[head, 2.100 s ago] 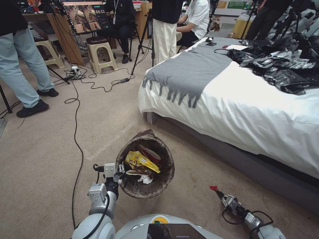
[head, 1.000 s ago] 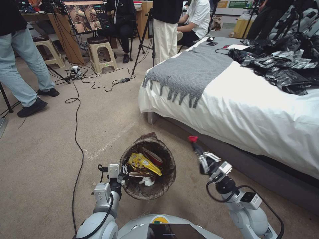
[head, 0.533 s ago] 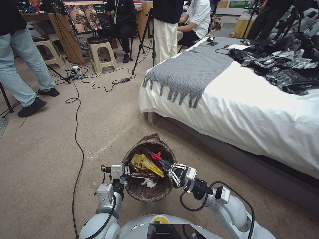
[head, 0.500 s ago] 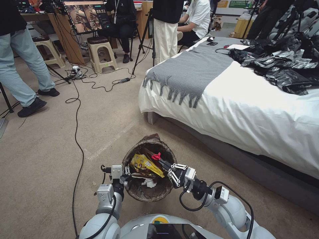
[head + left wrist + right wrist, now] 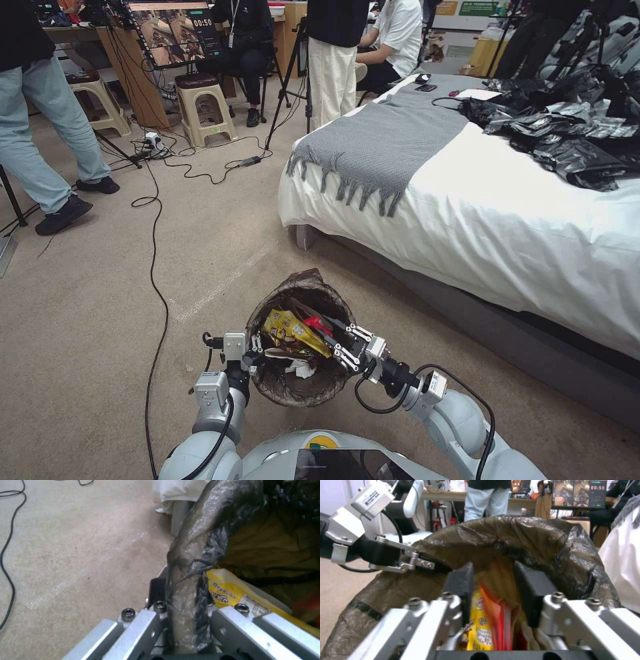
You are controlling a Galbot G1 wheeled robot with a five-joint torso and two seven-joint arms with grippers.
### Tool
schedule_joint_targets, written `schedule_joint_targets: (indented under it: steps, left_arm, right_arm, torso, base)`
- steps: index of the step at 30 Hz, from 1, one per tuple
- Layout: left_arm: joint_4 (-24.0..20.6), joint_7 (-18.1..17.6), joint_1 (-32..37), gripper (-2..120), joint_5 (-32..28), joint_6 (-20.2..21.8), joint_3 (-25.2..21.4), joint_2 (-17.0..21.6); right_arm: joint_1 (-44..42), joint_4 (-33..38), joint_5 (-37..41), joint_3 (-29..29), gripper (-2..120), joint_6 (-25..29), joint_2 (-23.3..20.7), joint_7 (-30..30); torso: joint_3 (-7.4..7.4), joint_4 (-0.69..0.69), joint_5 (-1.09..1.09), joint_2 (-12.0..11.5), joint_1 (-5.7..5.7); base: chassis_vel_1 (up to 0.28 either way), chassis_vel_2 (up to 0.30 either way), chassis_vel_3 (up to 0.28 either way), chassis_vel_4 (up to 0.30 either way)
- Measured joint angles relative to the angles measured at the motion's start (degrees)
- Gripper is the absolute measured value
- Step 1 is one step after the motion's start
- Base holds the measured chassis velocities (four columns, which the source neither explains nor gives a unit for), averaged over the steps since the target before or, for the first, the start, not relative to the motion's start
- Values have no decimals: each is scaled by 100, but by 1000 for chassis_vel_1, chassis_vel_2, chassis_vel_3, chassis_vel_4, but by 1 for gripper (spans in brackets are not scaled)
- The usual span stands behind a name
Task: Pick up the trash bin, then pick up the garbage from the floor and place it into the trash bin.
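The trash bin point(image 5: 293, 393), lined with a dark brown bag, hangs just in front of my base. My left gripper point(image 5: 252, 348) is shut on its rim point(image 5: 186, 580), one finger inside and one outside the liner. Inside lie garbage pieces: a yellow snack wrapper point(image 5: 287, 327), white tissue point(image 5: 297, 367) and a red scrap point(image 5: 319, 325). My right gripper point(image 5: 328, 330) reaches over the bin's opening from the right. In the right wrist view its black pads point(image 5: 533, 590) stand apart, open, with the red scrap point(image 5: 495, 620) and yellow wrapper point(image 5: 480, 627) below the gap.
A bed point(image 5: 500, 220) with white sheets, a grey fringed blanket point(image 5: 380, 147) and a heap of black-and-silver foil bags point(image 5: 567, 133) stands close on the right. A black cable point(image 5: 157, 287) runs along the carpet on the left. Stools point(image 5: 203, 107), a tripod and people stand farther back.
My right arm swung from the floor at the right up and over the bin, carrying the red scrap at its fingertips. Its fingers now stand apart over the opening. The left gripper kept its hold.
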Motion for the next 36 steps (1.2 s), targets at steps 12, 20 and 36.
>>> schedule_joint_targets:
  steps: [12,20,36]
  left_arm:
    - [5,2,-14,0,-5,-9,0,-12]
    - [5,2,-17,0,-8,-9,-11,-8]
    - [11,5,-20,0,-28,-25,-71,1]
  right_arm:
    - [-17,11,-57,55,79,17,32,26]
    - [-33,36,-70,82,99,23,31,28]
    - [-452,1076,-307,485,100,375,506,637]
  torso:
    - [0,0,0,0,0]
    - [0,0,0,0,0]
    - [0,0,0,1,0]
  base:
    - [0,0,0,0]
    - [0,0,0,0]
    - [0,0,0,0]
